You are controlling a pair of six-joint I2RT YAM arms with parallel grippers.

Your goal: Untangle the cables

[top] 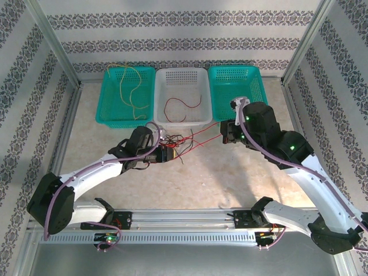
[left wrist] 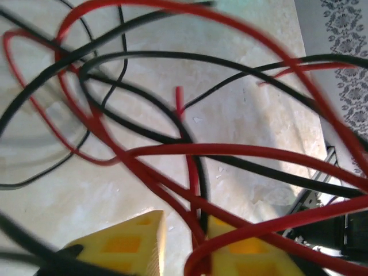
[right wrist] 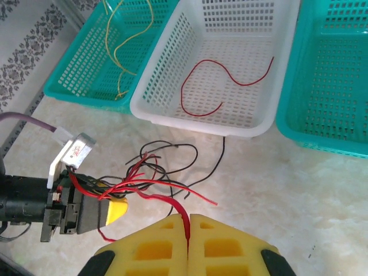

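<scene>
Worktop (top: 241,184), cable tangle (top: 179,142): pull one red strand free.
Tangle lies just before white basket (top: 181,123); right claw (right wrist: 188,221) clamped on red cable (right wrist: 172,200); left claw (left wrist: 185,224) narrow, red strands in gap, grip unclear. Draw right away slowly, left anchoring the bunch; watch black loops snagging.

The left arm (top: 95,172) stretches forward and inward, lying low, its jaws slightly apart. The right arm (top: 322,184) folds inward toward it, jaws pressed together on a red cable (right wrist: 179,208).
</scene>
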